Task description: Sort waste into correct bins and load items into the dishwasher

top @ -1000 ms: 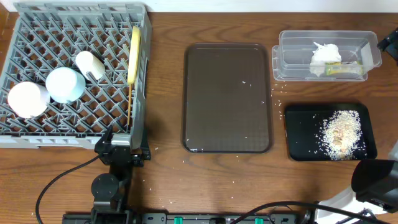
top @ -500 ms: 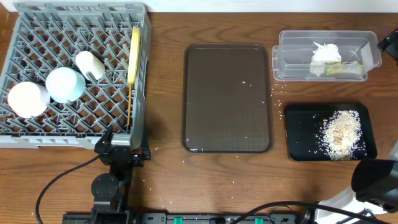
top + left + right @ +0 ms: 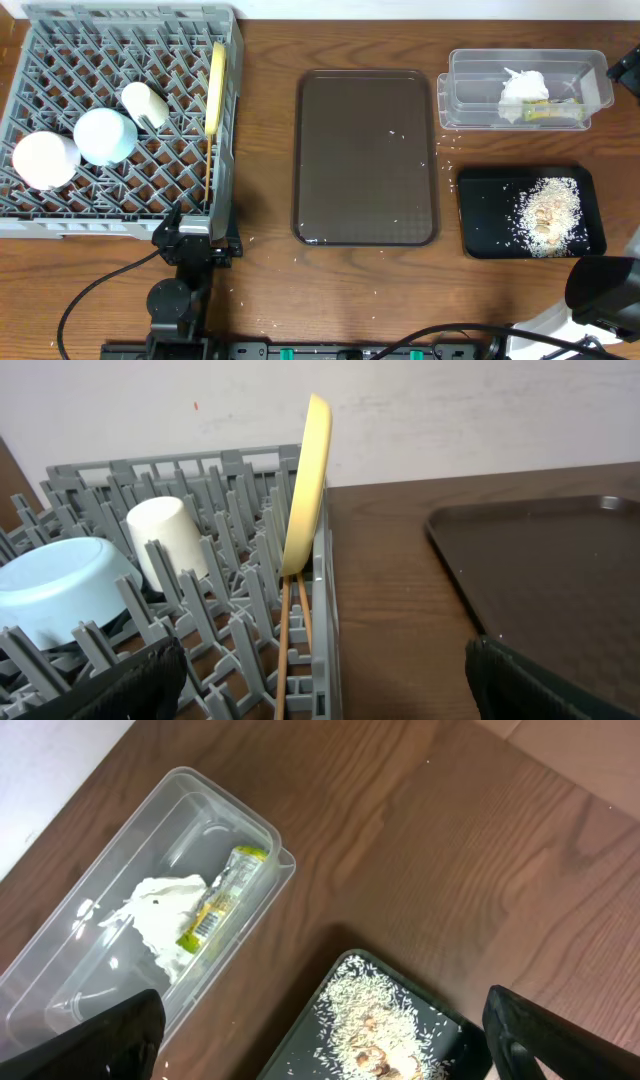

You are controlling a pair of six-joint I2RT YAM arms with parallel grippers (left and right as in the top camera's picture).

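Judging the sorting done, I saw the left gripper (image 3: 322, 685) and right gripper (image 3: 325, 1035) gaping empty (plate (image 3: 215, 85), chopsticks (image 3: 290, 650), bowls (image 3: 105, 135) in the rack (image 3: 60, 225); tissue (image 3: 523, 88), wrapper (image 3: 552, 113) in the tub (image 3: 450, 75); rice (image 3: 548, 212) on the black tray (image 3: 485, 215)), so backing off well meant lifting straight, clear of the rack.

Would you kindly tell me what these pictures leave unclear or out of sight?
Chopsticks: left wrist view, far ends hidden behind the yellow plate.
Black tray: right wrist view, cut off by the bottom edge.
Wrapper: overhead, print too small to read.
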